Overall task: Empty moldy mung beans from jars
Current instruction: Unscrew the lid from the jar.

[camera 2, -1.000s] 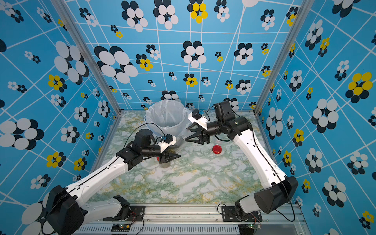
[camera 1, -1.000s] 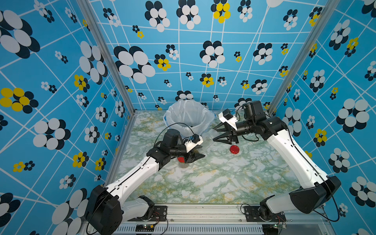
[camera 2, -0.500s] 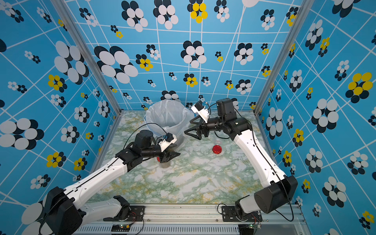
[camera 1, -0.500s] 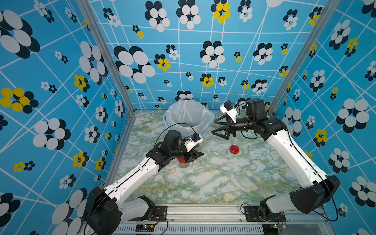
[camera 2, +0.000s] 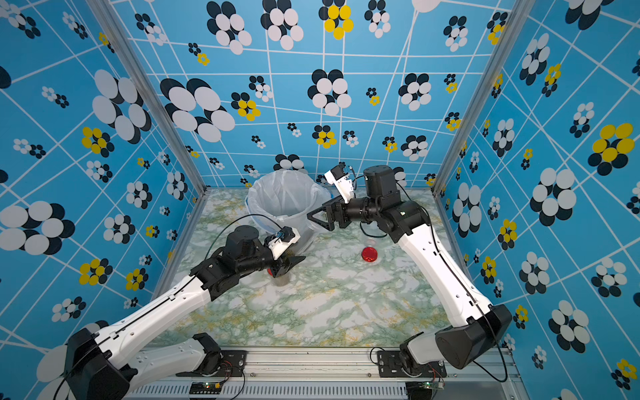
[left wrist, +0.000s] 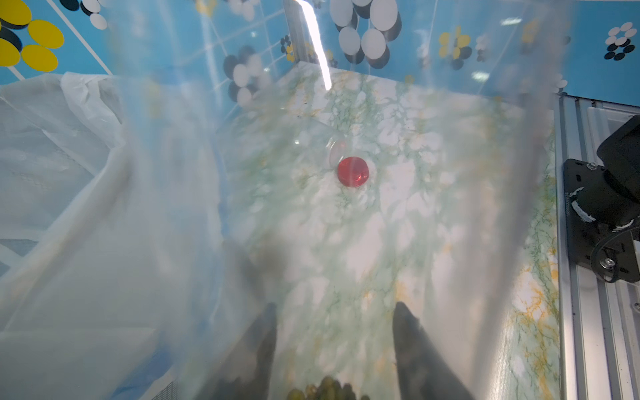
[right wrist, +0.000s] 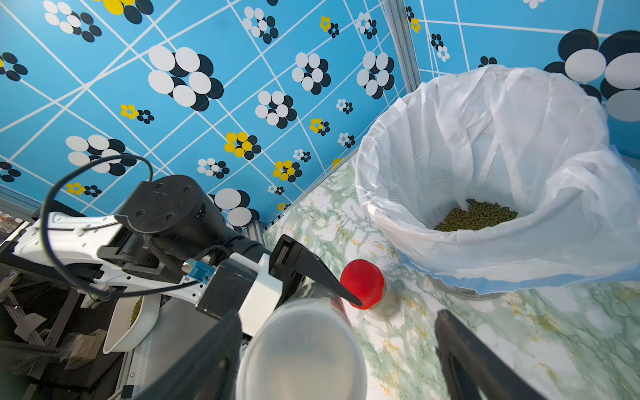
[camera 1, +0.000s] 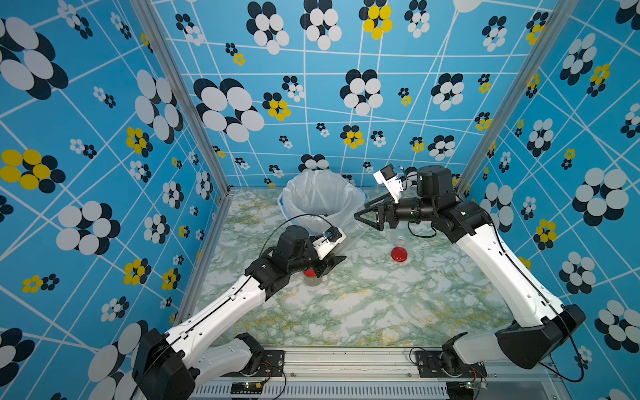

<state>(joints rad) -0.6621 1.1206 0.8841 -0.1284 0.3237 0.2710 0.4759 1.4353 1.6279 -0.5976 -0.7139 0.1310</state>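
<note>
My left tool is closed partway on the tall lidless jar and grips its clear wall. The jar is tilted, with its open mouth pointing toward my right tool. That tool stands wide open and grips nothing. The jar's mouth sits between its fingers, close by one and clear of the other.

In the left wrist view, a few moldy mung beans show through the jar's wall, down by my fingers. Just below my left tool a red-lidded jar stands on the counter, with a greyish layer in its clear body. A second red-lidded jar sits well apart, nearer my right arm; I cannot tell whether it is upright or tipped. Behind them, the bag-lined bucket holds a heap of beans.
</note>
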